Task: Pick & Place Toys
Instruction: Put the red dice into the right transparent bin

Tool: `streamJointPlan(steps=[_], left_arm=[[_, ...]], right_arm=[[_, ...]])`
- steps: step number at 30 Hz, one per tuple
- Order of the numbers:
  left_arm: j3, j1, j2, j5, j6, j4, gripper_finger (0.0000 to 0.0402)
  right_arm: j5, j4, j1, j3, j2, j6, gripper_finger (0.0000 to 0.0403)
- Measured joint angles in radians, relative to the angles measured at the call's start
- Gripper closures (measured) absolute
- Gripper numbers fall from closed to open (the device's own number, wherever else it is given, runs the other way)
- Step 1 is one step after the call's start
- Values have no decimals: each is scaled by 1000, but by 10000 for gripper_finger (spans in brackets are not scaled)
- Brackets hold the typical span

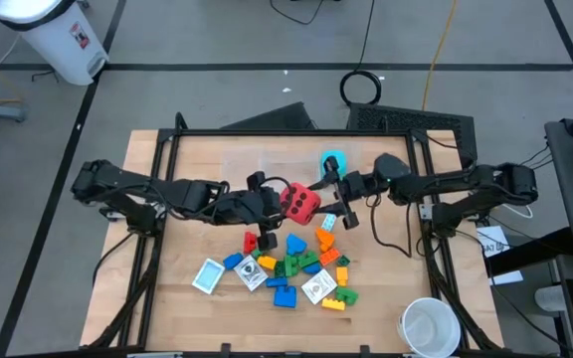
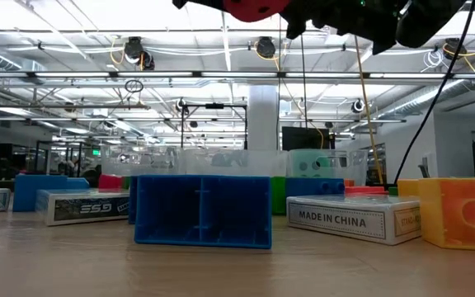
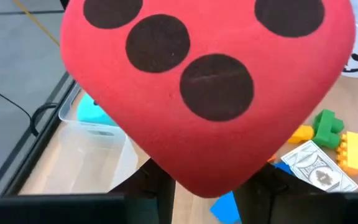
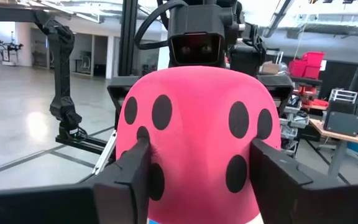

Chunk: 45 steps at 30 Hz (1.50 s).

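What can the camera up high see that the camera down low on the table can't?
Only the high view shows the white cup at the table's corner, both whole arms, and the left tool and right tool meeting at the red die above the table. Only the low view shows the "MADE IN CHINA" print on a card box and the room's ceiling lights. Both show the red die held up, the cyan die and the bricks, like a blue brick.

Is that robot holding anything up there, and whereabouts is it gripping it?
Yes: the red die, in mid-air between both end effectors, each on opposite faces.
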Motion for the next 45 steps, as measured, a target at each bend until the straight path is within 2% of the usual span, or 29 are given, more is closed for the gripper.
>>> streamJointPlan(steps=[2,9,11,15,19,23,26,29,32,36,45], left_arm=[[0,-1,3,-13,-18,-1,264],[25,-2,-17,13,-44,-42,41],[35,-2,-53,24,-59,-26,17],[40,-16,-113,13,-40,-33,54],[36,-16,-132,2,7,-49,97],[37,-9,-136,-66,62,-48,125],[36,11,-126,-87,79,-51,136],[36,38,-124,-90,91,-49,140],[35,64,-123,-89,92,-51,136],[29,88,-122,-79,77,-59,131],[28,92,-122,-78,56,-85,131]], right_arm=[[-9,-17,0,1,0,-1,224],[-20,-87,-16,1,-35,-8,233],[-18,-152,-37,1,-79,-22,260],[30,-322,-69,-3,-192,-60,279],[167,-525,-79,-1,-306,-136,288],[427,-773,-79,-1,-372,-230,294],[638,-936,-80,-2,-365,-266,306],[750,-1010,-82,-3,-324,-299,324],[798,-1071,-92,-2,-282,-307,325],[805,-1089,-104,0,-250,-296,328],[824,-1127,-100,-1,-297,-273,332]])
